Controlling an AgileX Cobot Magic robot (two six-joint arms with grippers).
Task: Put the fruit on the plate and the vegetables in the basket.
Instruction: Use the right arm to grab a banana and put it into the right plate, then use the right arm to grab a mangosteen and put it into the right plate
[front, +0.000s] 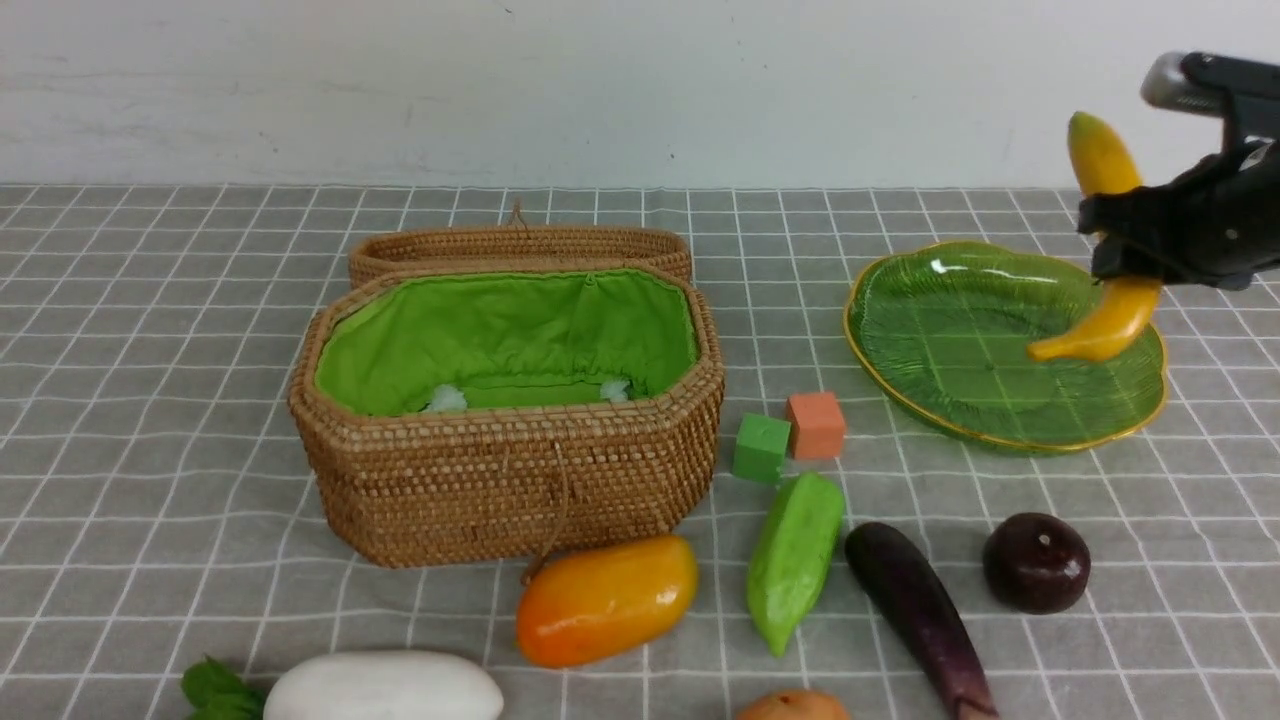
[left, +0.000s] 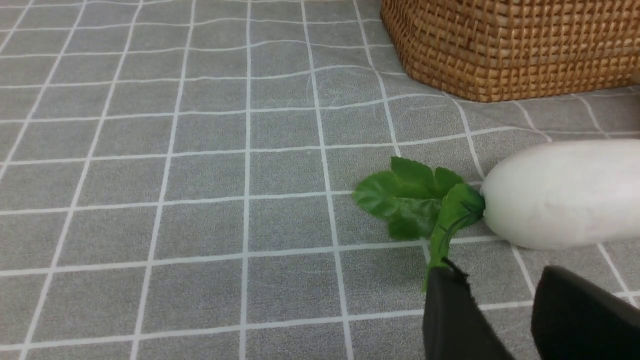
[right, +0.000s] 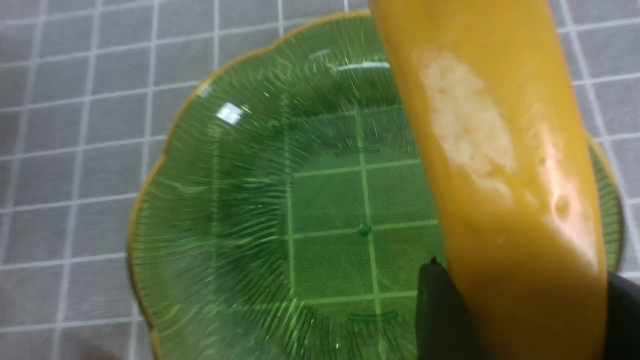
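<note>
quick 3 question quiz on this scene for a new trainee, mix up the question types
1. True or false: the banana lies flat on the plate.
2. Which lies closest to the plum? A) eggplant B) radish C) mango
3. Fill in: the lid of the basket is ___ (open or shut).

Key: 1. False, the right gripper holds it over the plate. 2. A. 3. open.
</note>
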